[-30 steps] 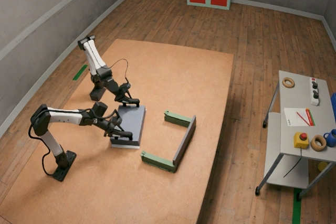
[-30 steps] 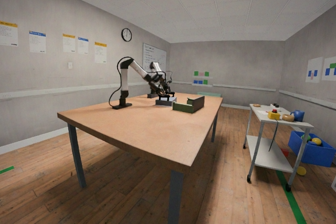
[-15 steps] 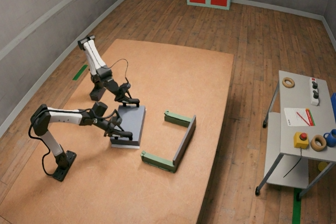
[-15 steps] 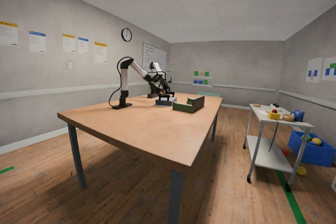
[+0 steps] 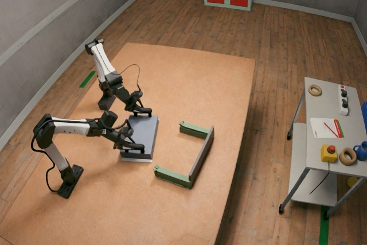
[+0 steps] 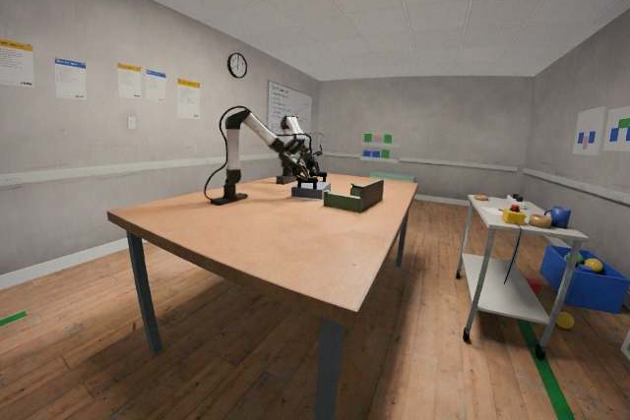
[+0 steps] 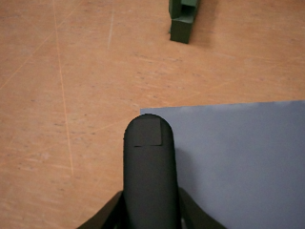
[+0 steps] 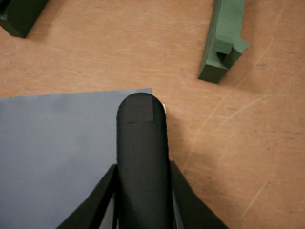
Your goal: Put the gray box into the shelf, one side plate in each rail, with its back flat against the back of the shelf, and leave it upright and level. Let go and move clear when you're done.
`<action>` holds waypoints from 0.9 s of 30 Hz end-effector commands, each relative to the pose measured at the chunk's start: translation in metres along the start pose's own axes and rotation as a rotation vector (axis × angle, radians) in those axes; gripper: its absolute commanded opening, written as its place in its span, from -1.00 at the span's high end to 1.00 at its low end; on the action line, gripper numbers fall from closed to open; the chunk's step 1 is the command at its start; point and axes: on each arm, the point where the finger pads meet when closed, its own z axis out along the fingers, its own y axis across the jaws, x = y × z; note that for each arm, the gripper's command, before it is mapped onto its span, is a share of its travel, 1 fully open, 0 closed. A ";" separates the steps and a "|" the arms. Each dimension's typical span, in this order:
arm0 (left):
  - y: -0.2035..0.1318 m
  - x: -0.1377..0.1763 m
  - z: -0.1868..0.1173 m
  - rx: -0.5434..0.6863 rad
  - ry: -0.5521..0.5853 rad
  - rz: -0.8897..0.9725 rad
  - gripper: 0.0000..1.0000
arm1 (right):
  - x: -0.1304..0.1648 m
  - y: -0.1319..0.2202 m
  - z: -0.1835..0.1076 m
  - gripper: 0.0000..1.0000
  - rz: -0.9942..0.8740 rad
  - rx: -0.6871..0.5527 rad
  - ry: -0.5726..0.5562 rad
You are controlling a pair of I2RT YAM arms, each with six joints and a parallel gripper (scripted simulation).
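We judge the grasping step to be in hand: the left hand (image 5: 143, 115) (image 6: 319, 178) (image 7: 151, 197) and right hand (image 5: 134, 150) (image 6: 307, 184) (image 8: 143, 168) both seem clenched on opposite side edges of the gray box (image 5: 142, 132) (image 6: 307, 194) (image 7: 238, 162) (image 8: 57, 157), which lies between them, low over the bench (image 5: 207, 88) (image 6: 254, 232) (image 7: 38, 143) (image 8: 267, 143). Ahead of both hands, apart from the box, stands the shelf (image 5: 201, 154) (image 6: 371, 194) (image 7: 181, 30) (image 8: 214, 67). Next we should lift together, keep level, and line the side plates up with the rails. Both arms reach forward, wrists angled down.
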 end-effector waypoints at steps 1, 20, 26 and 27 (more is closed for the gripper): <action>-0.001 -0.018 -0.014 0.006 -0.030 -0.004 0.44 | -0.019 0.001 -0.012 0.44 0.016 -0.011 -0.025; -0.005 -0.045 -0.030 0.021 -0.083 -0.008 0.44 | -0.048 -0.003 -0.024 0.44 0.025 -0.011 -0.075; -0.006 -0.052 -0.033 0.026 -0.106 -0.011 0.44 | -0.056 -0.004 -0.027 0.44 0.026 -0.010 -0.098; -0.006 -0.054 -0.033 0.027 -0.110 -0.012 0.44 | -0.058 -0.004 -0.027 0.44 0.027 -0.010 -0.102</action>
